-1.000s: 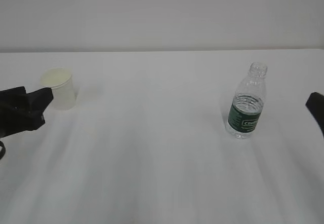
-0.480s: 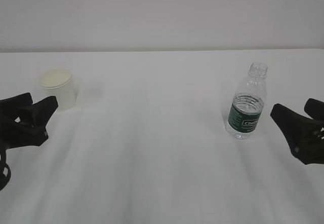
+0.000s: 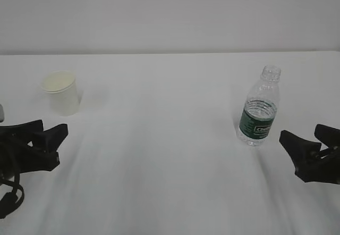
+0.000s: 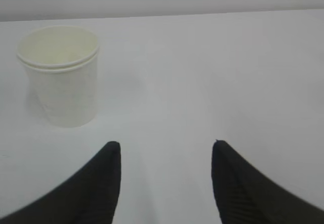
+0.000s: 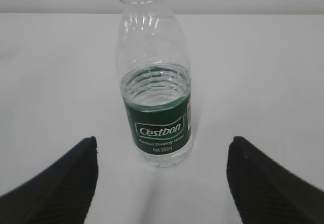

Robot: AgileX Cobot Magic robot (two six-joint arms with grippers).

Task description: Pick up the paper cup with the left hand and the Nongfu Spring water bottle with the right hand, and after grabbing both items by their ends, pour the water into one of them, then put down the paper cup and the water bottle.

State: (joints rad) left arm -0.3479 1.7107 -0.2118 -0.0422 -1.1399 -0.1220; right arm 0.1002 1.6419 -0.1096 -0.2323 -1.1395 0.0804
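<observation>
At the lower left of the exterior view the left hand [image 3: 47, 132] stood with its jaws spread and nothing between them, short of the paper cup [image 3: 61, 92], which sat upright at upper left on the white table [image 3: 159, 139]. In the left wrist view the cup [image 4: 59, 74] lay left of the jaw line; a straight advance risked clipping and toppling it. At right of centre the C'estbon water bottle [image 3: 260, 107] stood upright and uncapped, about half full. The right hand [image 3: 303, 137], spread wide and empty, sat lower right; a hard squeeze on the thin wall could push the water [image 5: 157, 89] out of the open neck.
</observation>
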